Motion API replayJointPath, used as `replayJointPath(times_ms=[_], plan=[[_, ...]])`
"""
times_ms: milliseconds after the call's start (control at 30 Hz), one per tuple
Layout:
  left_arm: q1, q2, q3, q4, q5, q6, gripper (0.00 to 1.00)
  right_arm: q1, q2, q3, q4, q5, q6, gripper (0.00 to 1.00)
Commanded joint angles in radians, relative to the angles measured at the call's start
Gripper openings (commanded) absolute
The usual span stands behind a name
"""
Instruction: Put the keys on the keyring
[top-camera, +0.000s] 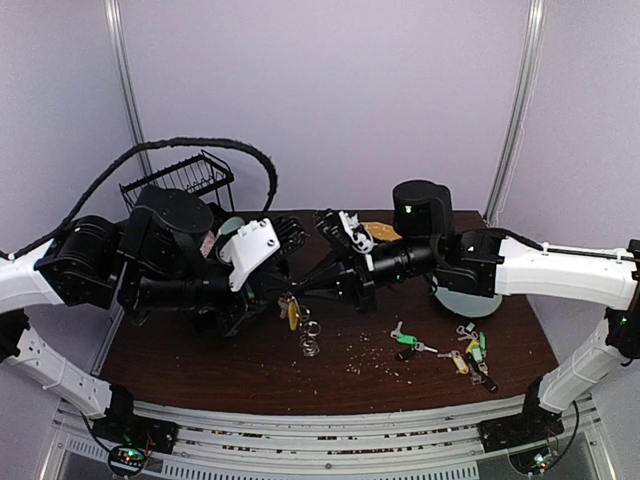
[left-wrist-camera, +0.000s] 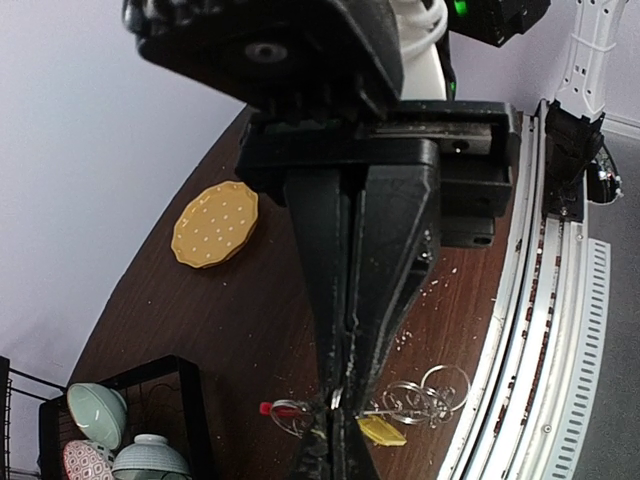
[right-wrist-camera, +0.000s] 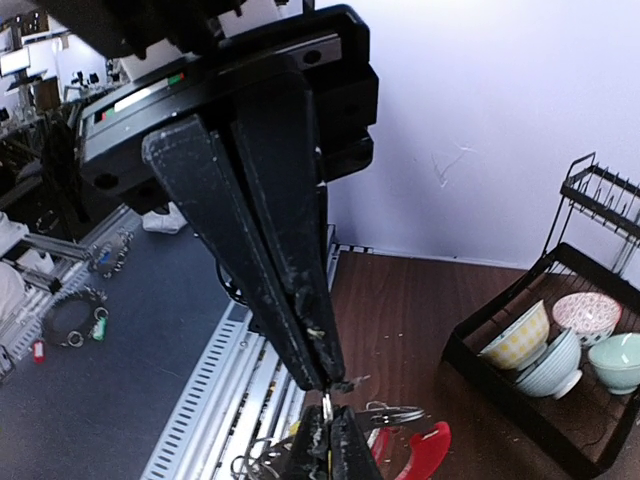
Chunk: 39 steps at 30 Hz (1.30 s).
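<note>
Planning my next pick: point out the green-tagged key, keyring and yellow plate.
green-tagged key (top-camera: 405, 339), top view, green tag.
keyring (right-wrist-camera: 432, 450), right wrist view, red arc.
yellow plate (left-wrist-camera: 215, 223), left wrist view, centre.

Table (top-camera: 200, 360) dark wood grain; keyring (left-wrist-camera: 420, 400) loops shiny metal; fingers (left-wrist-camera: 330, 260) scuffed black.

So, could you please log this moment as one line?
left end effector: shut on red plastic keyring with silver loops | right end effector: shut, tips meeting left's | loose tagged silver keys: on brown table
</note>
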Motion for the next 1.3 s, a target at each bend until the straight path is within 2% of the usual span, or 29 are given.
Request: replayJointPath(times_ms=[0, 67, 100, 133, 167, 300, 400, 533, 633, 700, 767, 900, 967, 1167, 1267], plan=[[0.003, -0.034, -0.028, 0.087, -0.008, 0.001, 0.00, 0.006, -0.015, -0.008, 0.023, -0.026, 0.001, 0.00], [0.007, -0.059, -0.069, 0.123, -0.062, -0.035, 0.00, -0.002, -0.030, -0.042, 0.102, -0.052, 0.069, 0.00], [0.007, -0.088, -0.107, 0.160, -0.090, -0.057, 0.14, -0.009, -0.035, -0.067, 0.171, -0.056, 0.134, 0.00], [0.009, -0.128, -0.158, 0.214, -0.097, -0.070, 0.23, -0.015, -0.037, -0.094, 0.253, -0.062, 0.208, 0.00], [0.009, -0.174, -0.224, 0.291, -0.087, -0.074, 0.25, -0.017, -0.039, -0.120, 0.371, -0.061, 0.275, 0.00], [0.009, -0.378, -0.522, 0.651, 0.021, -0.048, 0.29, -0.006, -0.049, -0.216, 0.669, 0.017, 0.488, 0.00], [0.009, -0.397, -0.616, 0.766, 0.100, -0.031, 0.29, 0.008, -0.064, -0.250, 0.725, 0.087, 0.526, 0.00], [0.008, -0.318, -0.608, 0.793, 0.132, -0.004, 0.31, 0.030, -0.077, -0.246, 0.689, 0.138, 0.499, 0.00], [0.007, -0.278, -0.629, 0.887, 0.144, 0.018, 0.32, 0.039, -0.076, -0.252, 0.690, 0.162, 0.497, 0.00], [0.007, -0.263, -0.637, 0.925, 0.103, 0.031, 0.30, 0.043, -0.077, -0.257, 0.694, 0.171, 0.498, 0.00], [0.007, -0.247, -0.624, 0.917, 0.022, 0.033, 0.19, 0.047, -0.081, -0.262, 0.702, 0.177, 0.502, 0.00], [0.007, -0.247, -0.637, 0.967, 0.023, 0.054, 0.16, 0.063, -0.085, -0.264, 0.699, 0.197, 0.494, 0.00], [0.008, -0.243, -0.644, 0.991, 0.043, 0.058, 0.00, 0.063, -0.088, -0.269, 0.702, 0.201, 0.491, 0.00], [0.007, -0.219, -0.625, 0.883, 0.020, 0.036, 0.00, 0.047, -0.108, -0.312, 0.849, 0.207, 0.608, 0.00], [0.008, -0.202, -0.619, 0.882, 0.057, 0.032, 0.00, 0.060, -0.096, -0.326, 0.957, 0.244, 0.677, 0.00]])
